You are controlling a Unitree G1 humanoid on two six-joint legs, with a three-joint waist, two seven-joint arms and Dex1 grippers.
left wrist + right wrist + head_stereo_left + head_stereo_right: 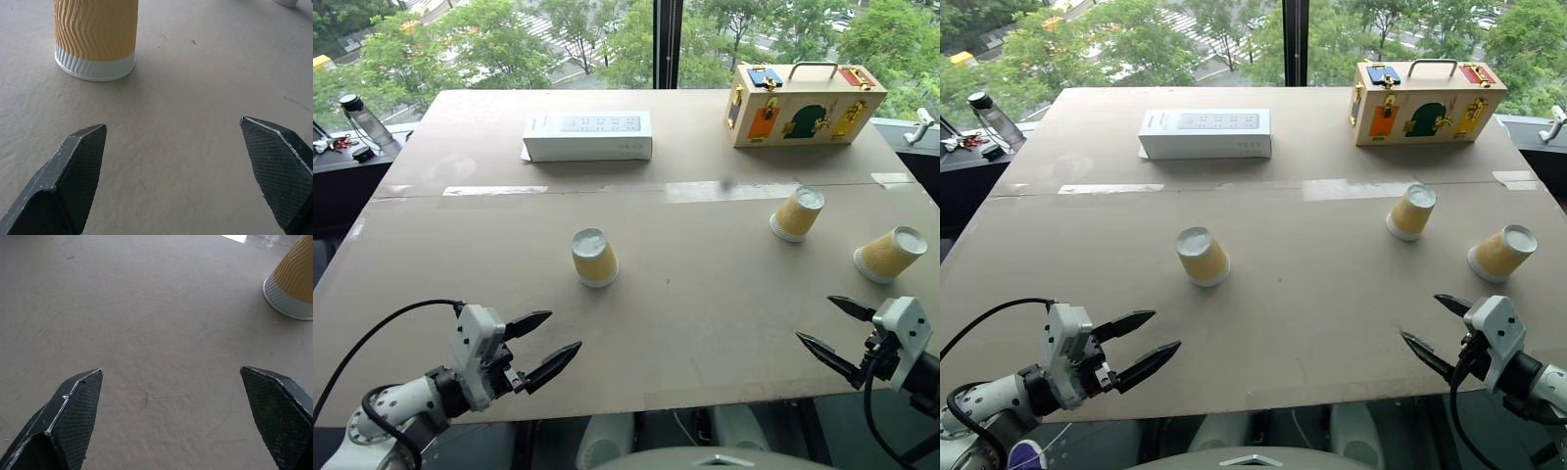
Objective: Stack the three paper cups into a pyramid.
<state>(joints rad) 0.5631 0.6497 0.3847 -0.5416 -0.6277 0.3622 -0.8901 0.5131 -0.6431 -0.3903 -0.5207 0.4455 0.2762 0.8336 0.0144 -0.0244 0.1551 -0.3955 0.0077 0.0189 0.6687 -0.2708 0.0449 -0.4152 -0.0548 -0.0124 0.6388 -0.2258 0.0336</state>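
At the near edge of the worktop (705, 323), at about seven o'clock, the left claw (543, 345) hangs just above the brown surface with its two black fingers spread wide and nothing between them. Across at five o'clock the right claw (830, 333) is likewise spread wide and empty, pointing inward.

Just beyond the left claw, toward one o'clock from it, stands the nearest paper cup (593, 258), upside down on its white rim, close enough that its ribbed side looms in the left wrist view (95, 36). Well apart to the right sit the other two: the middle cup (797, 213) at roughly three o'clock from the worktop's centre, and the right-hand cup (891, 254) near the three o'clock edge, just past the right claw. Both also rest mouth-down and look tilted from this angle.

Farther back, at twelve o'clock, a white rectangular box (588, 135) lies flat, and a wooden case with coloured latches (799, 103) stands at one o'clock.

No stacking has begun, I judge; this is the reach-and-grasp step. Next, each claw likely needs to close around its closest cup and bring two together, touching side by side, as a base.
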